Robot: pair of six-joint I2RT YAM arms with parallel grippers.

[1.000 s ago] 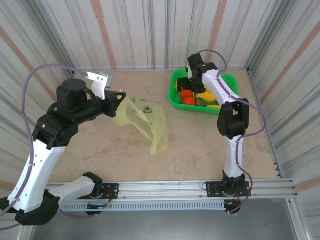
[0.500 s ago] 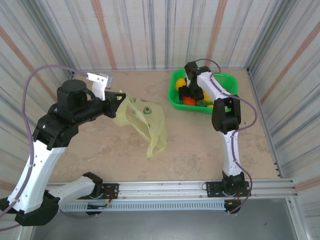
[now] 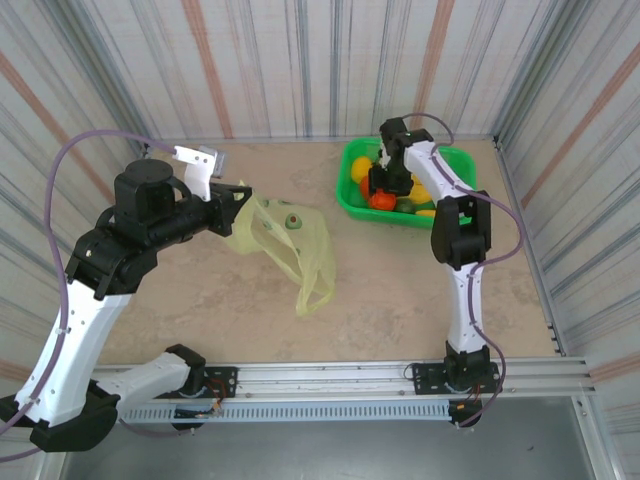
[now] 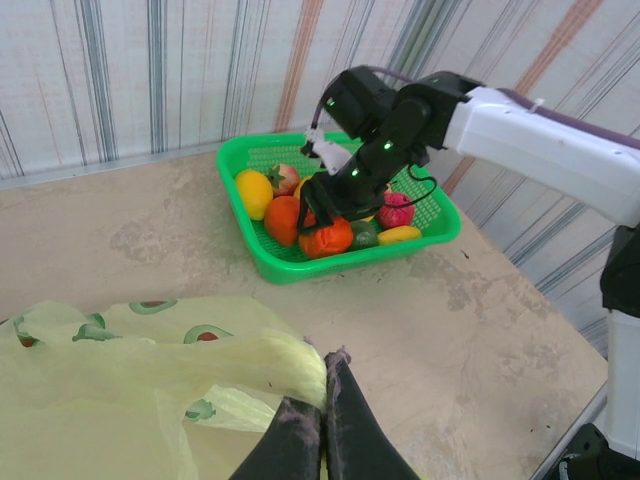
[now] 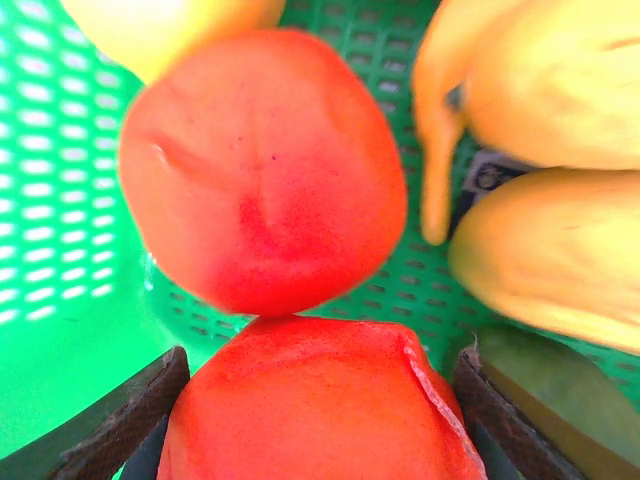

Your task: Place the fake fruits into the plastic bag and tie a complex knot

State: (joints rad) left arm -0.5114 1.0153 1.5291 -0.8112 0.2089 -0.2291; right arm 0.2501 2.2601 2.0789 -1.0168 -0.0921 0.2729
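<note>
Your left gripper (image 4: 324,365) is pinched all the way closed, fingers flat together, on a bunched fold at the upper edge of the plastic bag (image 3: 295,245). The bag hangs from that grip over the left half of the table (image 3: 400,300) and drapes toward the table's middle, with its lower end lying on the surface. It's slack, with the avocado print showing. You can't tell from these views whether anything is inside it.

Your right gripper (image 3: 382,195) is down in the green basket (image 4: 300,270) at the table's far right corner. Its jaws stand partway open, clamped either side of one orange-red fruit (image 5: 310,400). In the wrist view a dark finger (image 5: 125,425) sits against each side of it. You can't tell whether that fruit is off the basket floor. Right behind it, touching it in the wrist view, sits a second orange fruit (image 5: 265,170).

The rest of the fake fruits are all in the basket:
- a yellow lemon-like piece (image 4: 254,192) by the basket's far left corner
- a pinkish-red dragon fruit toward its right side
- a yellow banana (image 4: 400,235) against the near wall
- a dark green piece (image 4: 365,234) just right of the gripped fruit
</note>
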